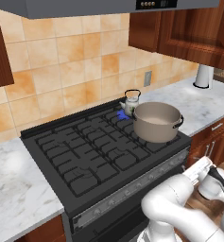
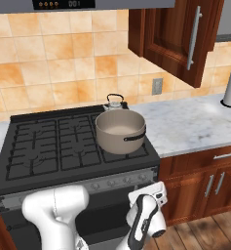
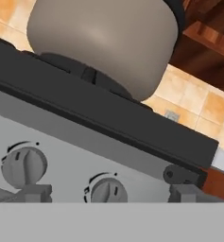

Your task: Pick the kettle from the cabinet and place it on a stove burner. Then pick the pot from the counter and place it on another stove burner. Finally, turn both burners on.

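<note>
Hand view, nearest first: I find my pincer (image 3: 104,194) spread wide, nothing between its tips, close before two silver knobs (image 3: 23,165) on the range front. Beyond, the pot (image 1: 157,121) sits on the front right burner (image 2: 129,152). The kettle (image 1: 131,102) stands behind it, apparently over a blue flame (image 1: 122,115).
</note>
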Available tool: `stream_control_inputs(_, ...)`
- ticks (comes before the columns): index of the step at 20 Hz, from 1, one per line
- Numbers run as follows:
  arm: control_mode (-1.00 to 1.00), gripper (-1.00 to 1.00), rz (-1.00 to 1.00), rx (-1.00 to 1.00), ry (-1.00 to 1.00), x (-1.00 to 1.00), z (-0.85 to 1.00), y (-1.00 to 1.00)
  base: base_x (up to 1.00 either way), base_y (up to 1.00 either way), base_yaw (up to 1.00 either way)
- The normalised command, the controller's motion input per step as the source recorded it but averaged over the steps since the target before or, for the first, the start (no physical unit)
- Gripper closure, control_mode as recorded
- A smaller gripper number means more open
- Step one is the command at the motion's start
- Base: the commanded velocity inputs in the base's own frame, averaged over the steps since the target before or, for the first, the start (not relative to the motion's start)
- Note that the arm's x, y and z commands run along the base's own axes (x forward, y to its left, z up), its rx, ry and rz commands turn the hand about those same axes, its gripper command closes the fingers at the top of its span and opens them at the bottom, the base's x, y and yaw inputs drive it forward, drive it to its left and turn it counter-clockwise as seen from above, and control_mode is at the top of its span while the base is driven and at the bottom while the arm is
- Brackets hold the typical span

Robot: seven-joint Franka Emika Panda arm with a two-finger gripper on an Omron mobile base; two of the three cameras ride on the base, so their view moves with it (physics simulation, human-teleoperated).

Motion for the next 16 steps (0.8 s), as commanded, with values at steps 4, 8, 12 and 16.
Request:
stream_control_inputs(4,-1.00,-1.00,0.06,0.15,0.12,0.17,-0.08,0.00,0.00,0.00,0.00)
stream_control_inputs(8,-1.00,-1.00,0.06,0.15,0.09,0.18,-0.05,-0.03,0.00,0.00,0.00)
stream_control_inputs(12,-1.00,-1.00,0.05,0.12,0.03,0.16,-0.09,0.00,0.00,0.00,0.00)
stream_control_inputs(16,-1.00,-1.00,0.06,0.06,0.00,0.09,-0.17,0.00,0.00,0.00,0.00)
